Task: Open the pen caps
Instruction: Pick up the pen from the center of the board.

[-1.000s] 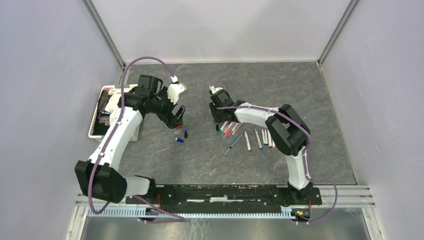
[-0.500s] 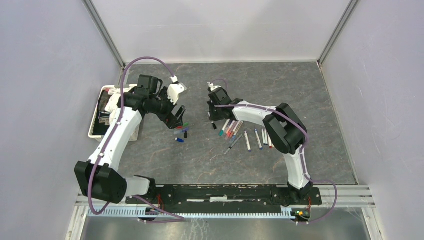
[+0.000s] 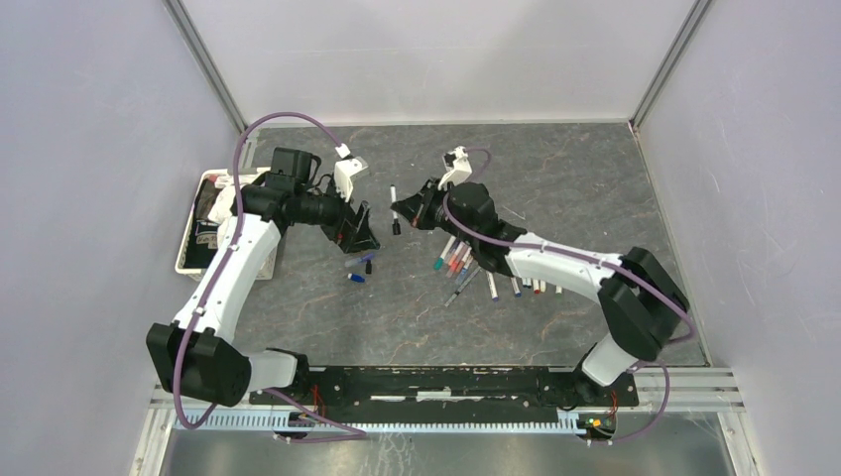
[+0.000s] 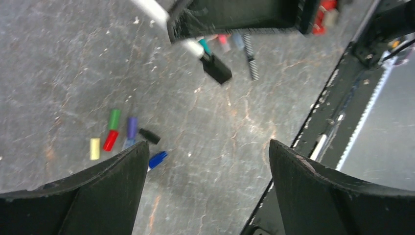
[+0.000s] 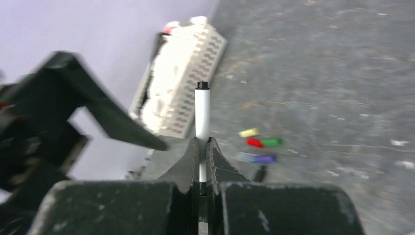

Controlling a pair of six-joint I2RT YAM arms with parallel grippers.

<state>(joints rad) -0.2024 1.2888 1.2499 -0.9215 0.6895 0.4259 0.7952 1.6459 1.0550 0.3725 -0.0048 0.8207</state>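
right gripper [image 5: 201, 143], clamped on a pen [image 5: 202, 110], has lifted it toward the wide-spread left gripper [image 4: 208, 147].

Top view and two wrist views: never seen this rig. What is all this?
Two robot arms are bolted to the near edge of a table. The top view looks down on both; each wrist view looks along that arm's own fingers. The right gripper is shut on a white pen, lifted off the table. The left gripper is open and empty, close to that pen. Loose caps lie near it; more pens lie in a row by the right arm. A white tray sits far left.
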